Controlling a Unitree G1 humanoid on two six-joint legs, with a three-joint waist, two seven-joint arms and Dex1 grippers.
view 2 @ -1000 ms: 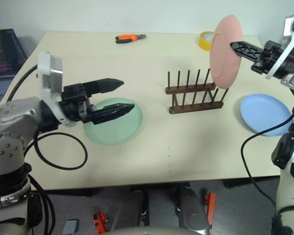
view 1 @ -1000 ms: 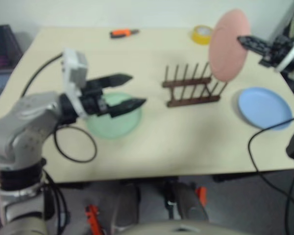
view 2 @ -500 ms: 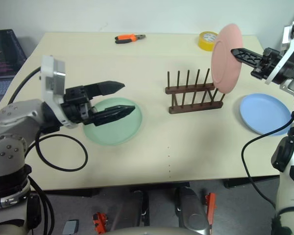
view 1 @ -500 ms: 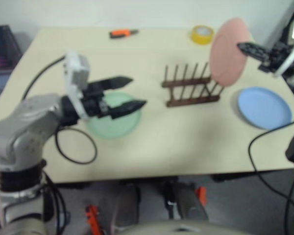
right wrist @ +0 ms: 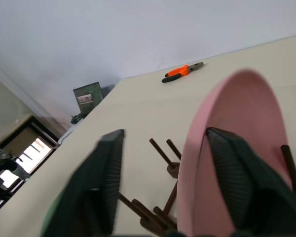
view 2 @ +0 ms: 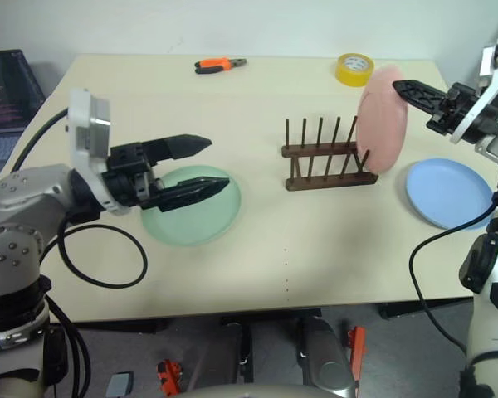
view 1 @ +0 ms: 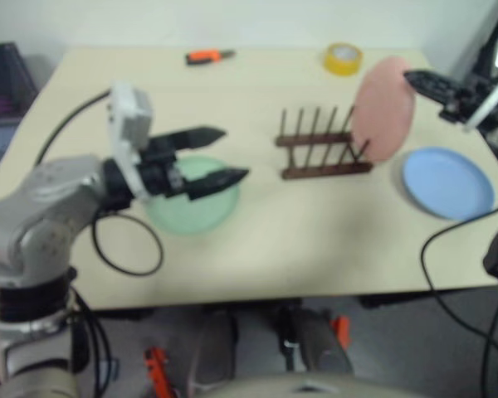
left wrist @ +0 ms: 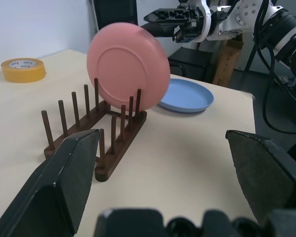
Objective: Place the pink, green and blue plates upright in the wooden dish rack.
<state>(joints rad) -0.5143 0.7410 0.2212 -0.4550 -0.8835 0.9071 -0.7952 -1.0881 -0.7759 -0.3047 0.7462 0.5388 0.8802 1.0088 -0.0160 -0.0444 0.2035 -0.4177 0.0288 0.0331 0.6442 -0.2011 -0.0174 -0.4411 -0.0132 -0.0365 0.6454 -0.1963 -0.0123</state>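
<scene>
The pink plate point(view 2: 383, 119) stands on its edge at the right end of the wooden dish rack point(view 2: 329, 161), and the right gripper point(view 2: 408, 88) is just beside its top rim with its fingers apart, not clamping it. The left gripper point(view 2: 205, 165) hovers wide open over the green plate point(view 2: 191, 214), which lies flat on the table point(view 2: 315, 249). The blue plate point(view 2: 448, 192) lies flat to the right of the rack.

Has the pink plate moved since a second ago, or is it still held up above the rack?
Yes. The pink plate has dropped against the wooden dish rack: its lower edge now sits among the end pegs, and the right gripper has opened.
</scene>
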